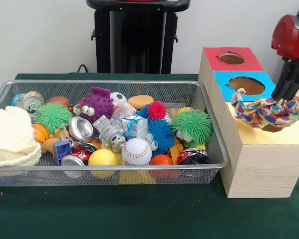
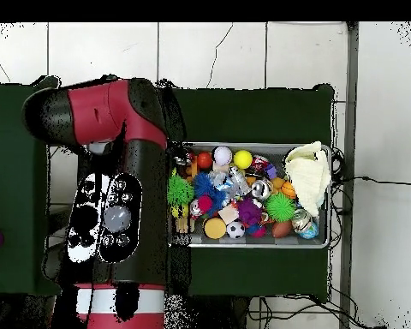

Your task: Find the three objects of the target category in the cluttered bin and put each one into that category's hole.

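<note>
While the wide, shallow silver wire-mesh bin fills the left and centre of the front view with balls, cans and spiky toys, the action sits at the right edge of that frame. The black gripper comes down from the red and black arm in the upper right corner and is clenched on a soft cloth piece printed in bright multicolour patches on a pale ground. That cloth hangs just below the gripper, draped in a loop with its long axis running left to right across the yellow top of the pale wooden box.

A dark curved edge peeping out under the cloth looks like the rim of the yellow-topped hole, so the target probably lies straight beneath the cloth, mostly hidden by it. The blue-topped hole is just above and left of the gripper in the frame, the red-topped hole further up. Whether the cloth already touches the yellow surface cannot be told.

My judgement is that the coming move turns on this vertical line-up: the cloth must drop down, not drift up-left toward blue. No other printed cloth shows in the bin; a large cream knitted cloth lies at its left end.

In the overhead view the arm covers the box and gripper.
</note>
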Robot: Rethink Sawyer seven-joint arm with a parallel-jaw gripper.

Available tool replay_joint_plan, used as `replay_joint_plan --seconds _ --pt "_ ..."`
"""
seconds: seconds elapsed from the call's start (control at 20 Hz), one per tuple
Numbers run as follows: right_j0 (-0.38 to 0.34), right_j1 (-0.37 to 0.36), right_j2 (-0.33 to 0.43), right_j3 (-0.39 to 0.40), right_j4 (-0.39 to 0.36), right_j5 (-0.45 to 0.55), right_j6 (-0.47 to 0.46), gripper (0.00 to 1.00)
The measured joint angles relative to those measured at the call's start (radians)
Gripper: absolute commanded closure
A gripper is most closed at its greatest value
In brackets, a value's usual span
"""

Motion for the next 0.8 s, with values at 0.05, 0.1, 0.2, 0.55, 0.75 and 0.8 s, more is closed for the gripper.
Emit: replay_joint_plan --seconds 0.05,0.1,0.2,0.55,0.75,0.8 --pt "0.000 -0.005 0.000 0.011 0.000 -0.011 0.000 1.00" --pt "0.000 -0.012 0.000 0.029 0.000 -0.031 0.000 1.00" --pt "0.000 -0.021 -0.001 0.056 0.000 -0.071 0.000 1.00" --pt "-0.001 -0.045 -0.001 0.153 0.000 -0.217 0.000 1.00" --pt "-0.001 -0.050 -0.001 0.199 -0.001 -0.276 0.000 1.00" --pt "-0.001 -0.050 -0.001 0.210 -0.001 -0.286 0.000 1.00"
